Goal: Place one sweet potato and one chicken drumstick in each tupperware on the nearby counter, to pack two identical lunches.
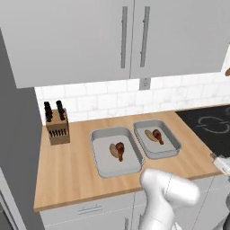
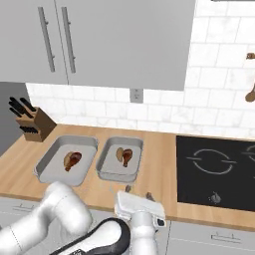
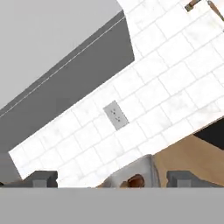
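Pale grey flat-fronted wall cabinets point(image 1: 90, 36) with long vertical metal bar handles point(image 1: 144, 36) fill the top of both base views, above a white marble-look tiled backsplash point(image 1: 112, 96) with a small grey wall socket point(image 1: 144, 83) at its middle. At the right sits a black glass cooktop point(image 2: 216, 172). A wooden knife block point(image 1: 57, 128) with black handles stands at the left.

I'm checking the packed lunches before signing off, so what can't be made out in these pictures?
- Hand view: the tray and its drumstick are partly hidden behind the gripper's grey body.
- Left base view: the counter's front right is hidden behind the arm.
- Right base view: the hanging brown things are cut off by the right edge.
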Tool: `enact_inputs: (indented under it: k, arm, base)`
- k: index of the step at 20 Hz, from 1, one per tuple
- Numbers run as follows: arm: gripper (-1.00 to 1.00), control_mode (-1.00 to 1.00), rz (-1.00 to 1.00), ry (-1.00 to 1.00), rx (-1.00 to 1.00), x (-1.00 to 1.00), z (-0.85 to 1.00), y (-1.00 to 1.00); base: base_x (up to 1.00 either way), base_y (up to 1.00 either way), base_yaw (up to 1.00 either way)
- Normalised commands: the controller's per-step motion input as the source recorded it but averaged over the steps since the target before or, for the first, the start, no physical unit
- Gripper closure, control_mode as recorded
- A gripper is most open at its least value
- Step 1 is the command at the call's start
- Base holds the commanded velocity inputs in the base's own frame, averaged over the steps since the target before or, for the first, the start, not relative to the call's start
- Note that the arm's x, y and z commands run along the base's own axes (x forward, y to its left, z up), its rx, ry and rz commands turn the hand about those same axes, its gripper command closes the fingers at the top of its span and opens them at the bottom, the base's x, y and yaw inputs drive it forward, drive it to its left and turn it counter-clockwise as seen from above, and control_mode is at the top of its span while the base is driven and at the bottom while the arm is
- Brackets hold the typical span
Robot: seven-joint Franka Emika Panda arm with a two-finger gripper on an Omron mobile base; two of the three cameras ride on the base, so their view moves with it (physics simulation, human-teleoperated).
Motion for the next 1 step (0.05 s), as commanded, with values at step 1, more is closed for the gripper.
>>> enact_inputs:
  k: [1]
  arm:
    - [-1.00,-1.00,0.00,-0.17,0.33,-0.66,0.11,-0.62]
  base:
    - [0.00,0.00,0.00]
